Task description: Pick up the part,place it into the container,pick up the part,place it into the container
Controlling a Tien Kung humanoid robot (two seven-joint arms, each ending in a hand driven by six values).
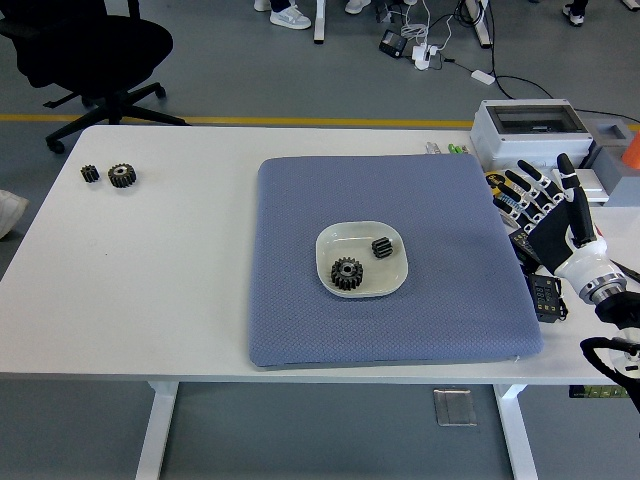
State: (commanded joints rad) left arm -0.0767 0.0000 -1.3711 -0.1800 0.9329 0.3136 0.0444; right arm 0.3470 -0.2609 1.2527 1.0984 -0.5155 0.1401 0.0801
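A white bowl (395, 280) sits in the middle of a blue mat (300, 310). Inside it lie a large black gear (347, 272) and a small black gear (381, 247). Two more black gears rest at the table's far left: a small one (90, 173) and a larger one (122, 175). My right hand (545, 200) is at the mat's right edge, raised, fingers spread and empty. My left arm is out of view.
A grey box (530, 130) stands at the back right, with small devices (546, 296) beside the mat's right edge. A black office chair (95, 50) stands beyond the table's far left. The white table (150, 290) stretches left of the mat.
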